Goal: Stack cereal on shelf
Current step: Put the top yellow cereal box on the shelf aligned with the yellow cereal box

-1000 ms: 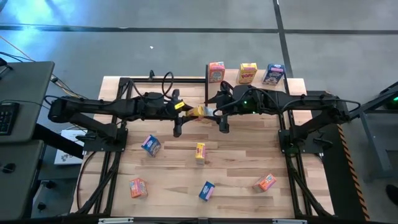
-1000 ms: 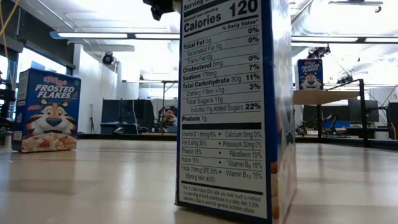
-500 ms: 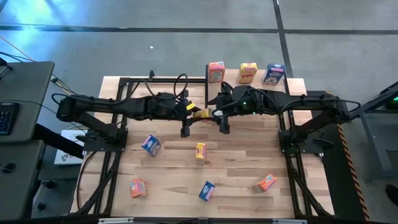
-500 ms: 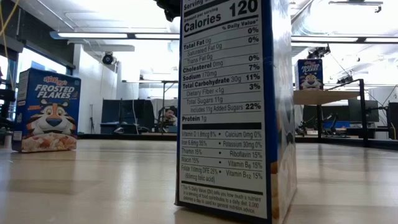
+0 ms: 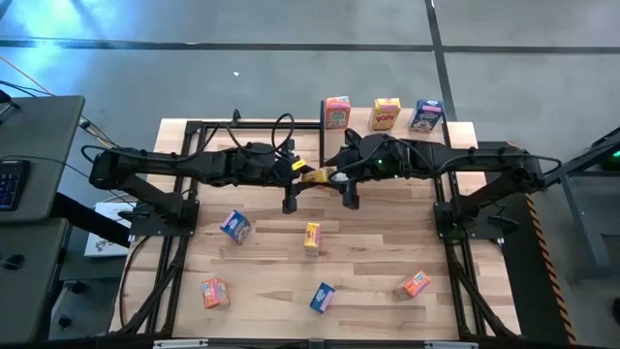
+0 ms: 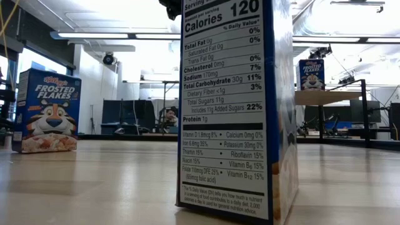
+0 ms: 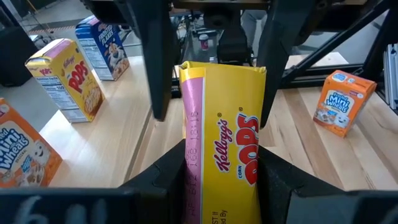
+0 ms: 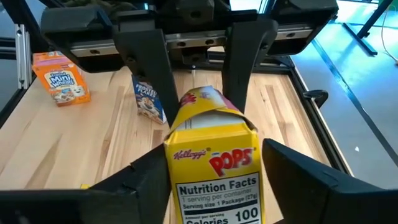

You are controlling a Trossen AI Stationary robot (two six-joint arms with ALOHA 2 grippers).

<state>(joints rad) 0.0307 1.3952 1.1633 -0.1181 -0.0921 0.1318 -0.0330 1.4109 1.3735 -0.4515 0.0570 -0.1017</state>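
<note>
Left gripper [image 5: 300, 174]: reached in from the left above the middle of the table [image 5: 378, 242], its fingers pinching the near end of a yellow cereal box [image 5: 312, 175].
Yellow cereal box: was lifted clear of the table, lying roughly level between the two grippers, its "Pops" face showing in both wrist views.
Right gripper [image 5: 331, 175]: met the box from the right with its fingers spread to either side of the far end. In the right wrist view one finger [image 8: 298, 177] stood apart from the cardboard, so it was not yet pinching.
Shelf [image 6: 319, 97]: stood at the far right of the table and carried three upright boxes, orange-pink [image 5: 337, 111], yellow [image 5: 386, 113] and blue [image 5: 426, 115].
Loose boxes: five more lay scattered on the near half of the table.
Step in hand: this looked like a hand-over from left to right.
How to do it well: you should have kept the left pinch firm until the right fingers pressed both broad faces squarely. You should have centred the right gripper on the box first, since an uneven squeeze could twist or crush thin cardboard. Only then should the left have let go.
</note>
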